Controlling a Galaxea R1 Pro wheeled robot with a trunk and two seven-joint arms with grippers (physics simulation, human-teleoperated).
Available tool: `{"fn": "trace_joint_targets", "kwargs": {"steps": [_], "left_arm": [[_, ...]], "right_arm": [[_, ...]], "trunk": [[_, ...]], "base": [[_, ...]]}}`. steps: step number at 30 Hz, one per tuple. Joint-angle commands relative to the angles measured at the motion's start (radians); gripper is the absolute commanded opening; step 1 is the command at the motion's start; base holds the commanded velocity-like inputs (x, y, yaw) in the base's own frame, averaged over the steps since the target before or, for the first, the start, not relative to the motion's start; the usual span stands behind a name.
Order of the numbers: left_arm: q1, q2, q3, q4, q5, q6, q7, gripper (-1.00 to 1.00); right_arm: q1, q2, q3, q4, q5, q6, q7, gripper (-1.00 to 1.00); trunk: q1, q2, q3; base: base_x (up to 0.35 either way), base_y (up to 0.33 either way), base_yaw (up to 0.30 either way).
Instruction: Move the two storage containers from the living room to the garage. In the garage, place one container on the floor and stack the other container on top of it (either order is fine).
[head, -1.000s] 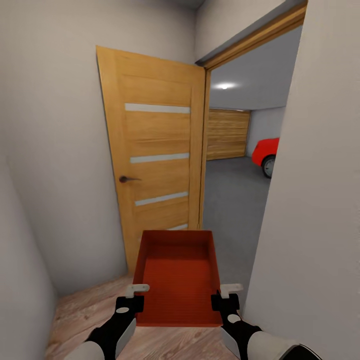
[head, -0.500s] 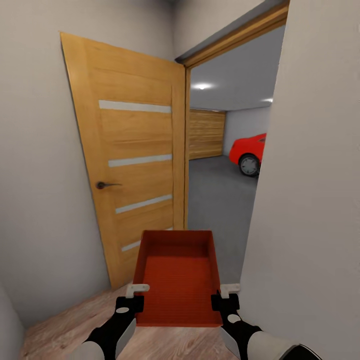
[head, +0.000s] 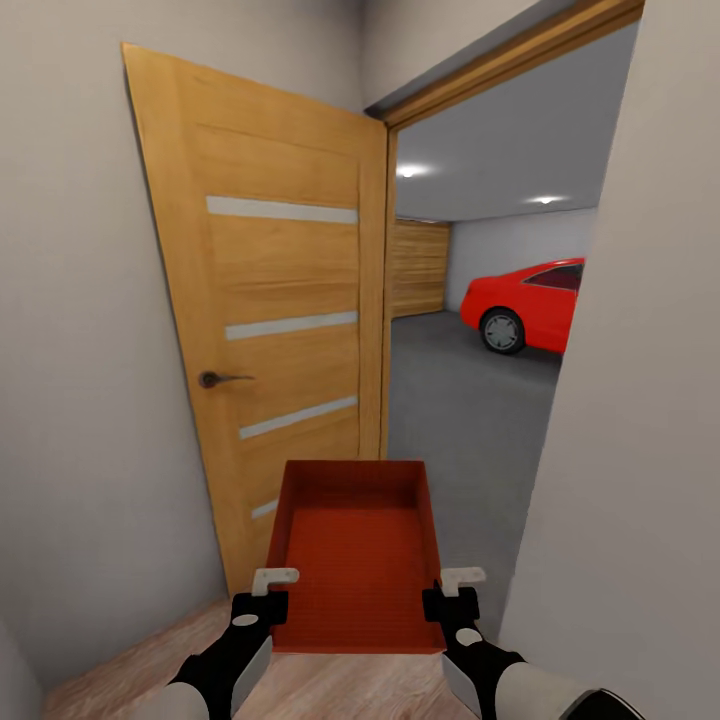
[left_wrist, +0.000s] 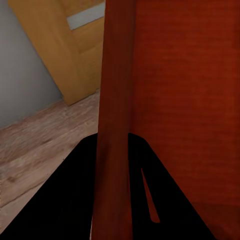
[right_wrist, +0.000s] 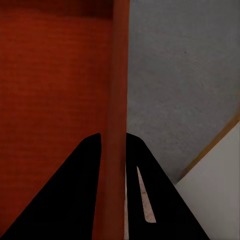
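Now each claw, left (head: 273, 578) and right (head: 462, 577), pinches a side wall of the storage container (head: 357, 545).

one storage container (head: 355, 545), one door (head: 280, 330), one car (head: 530, 302)

Two floor surfaces, split at the doorway threshold. Landmark: open wooden door (head: 285, 330).

Wood-plank floor (head: 140, 655) lies on the near side of the door, light, grain visible, running up to the door's lower edge and the grey wall beside it. Nothing rests on the planks in the visible patch; same planks appear in the left wrist view (left_wrist: 37, 145).

Garage floor (head: 455, 400) starts past the door's hinge side: dark grey, matte. Red car (head: 530, 305) stands on it, well beyond the door, one wheel visible touching the grey. Right wrist view shows the same grey surface (right_wrist: 180, 85), bare.
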Motion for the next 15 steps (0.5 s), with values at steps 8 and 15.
{"fn": "trace_joint_targets", "kwargs": {"steps": [8,15], "left_arm": [[-0.001,0.001,0.001,-0.006,-0.003,0.004,0.01,-1.0],[-0.001,0.001,0.001,-0.007,-0.004,0.003,0.01,-1.0]], "right_arm": [[-0.001,0.001,0.006,0.006,-0.024,-0.006,-0.006,-1.0],[-0.001,0.001,0.006,0.006,-0.024,-0.006,-0.006,-1.0]], "trunk": [[0.001,-0.001,-0.001],[0.001,-0.001,-0.001]], "base": [[0.239,0.229,-0.217],[0.249,0.218,-0.284]]}}
